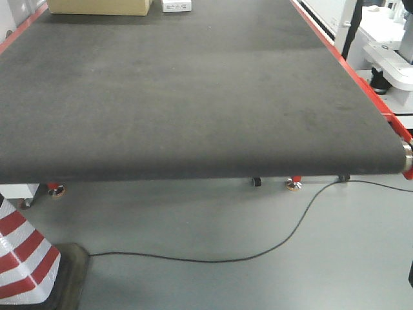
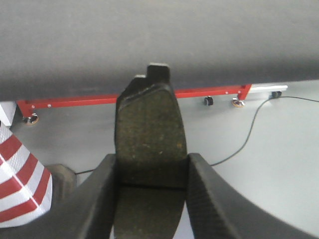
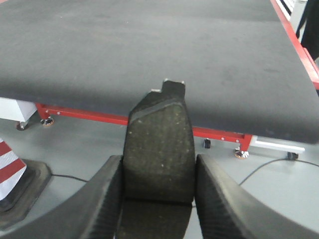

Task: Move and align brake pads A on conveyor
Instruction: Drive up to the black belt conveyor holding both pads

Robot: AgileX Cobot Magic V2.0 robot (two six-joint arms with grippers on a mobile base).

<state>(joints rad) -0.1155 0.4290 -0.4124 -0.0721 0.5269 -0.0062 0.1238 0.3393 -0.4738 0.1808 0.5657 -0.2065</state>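
progress: early | left gripper (image 2: pixel 152 158) was clamped on a pad (image 2: pixel 149 129), held short of the belt (image 1: pixel 193 97) | right gripper (image 3: pixel 158 158) was clamped on a second pad (image 3: pixel 159 139), likewise | no pad lay on the belt; placing and aligning were still to do

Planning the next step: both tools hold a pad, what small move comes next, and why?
Probably ease both forward over the belt: the pad in the left tool and the pad in the right tool hang above the floor, short of the belt's edge.
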